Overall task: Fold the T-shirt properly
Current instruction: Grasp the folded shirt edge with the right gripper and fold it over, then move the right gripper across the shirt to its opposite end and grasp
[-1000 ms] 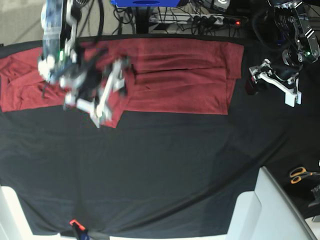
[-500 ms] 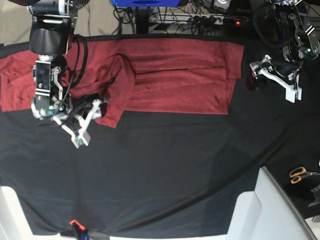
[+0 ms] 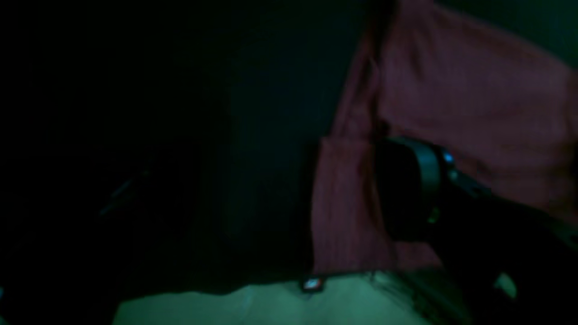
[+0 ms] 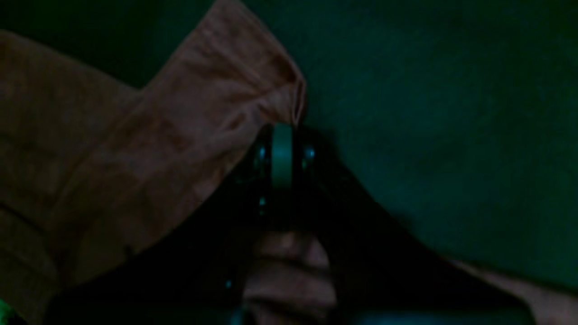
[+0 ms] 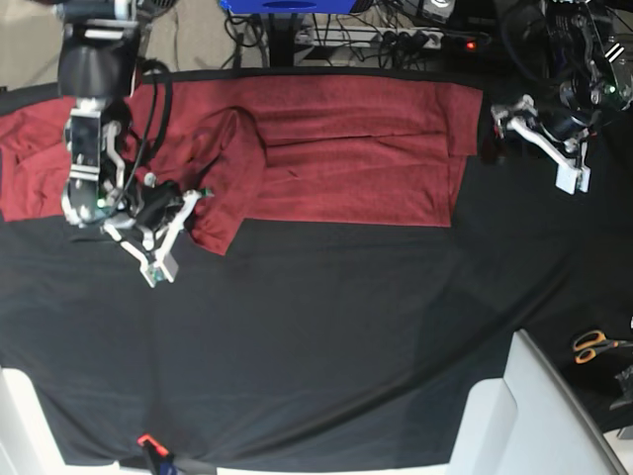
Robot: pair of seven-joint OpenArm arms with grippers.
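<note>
— Black cloth (image 5: 326, 336) covers the table; the T-shirt (image 5: 346, 158) lies along its far edge, brick-red, a flap bunched at one end. The right gripper (image 5: 168, 237) sits at that flap.

— Wrist views?

— Right gripper (image 4: 282, 149) is clenched on a shirt corner; lift gently, keeping the fabric taut. Left gripper (image 5: 539, 139) is spread, empty, beside the hem (image 3: 352, 207).

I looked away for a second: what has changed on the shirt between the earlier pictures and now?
The right gripper swung from over the T-shirt toward its near edge and closed on a bunched fold there; the cloth around it is pulled into a ridge. The left gripper shifted slightly and is open, holding nothing. The shirt's right half, the black cloth and the scissors stayed put.
</note>
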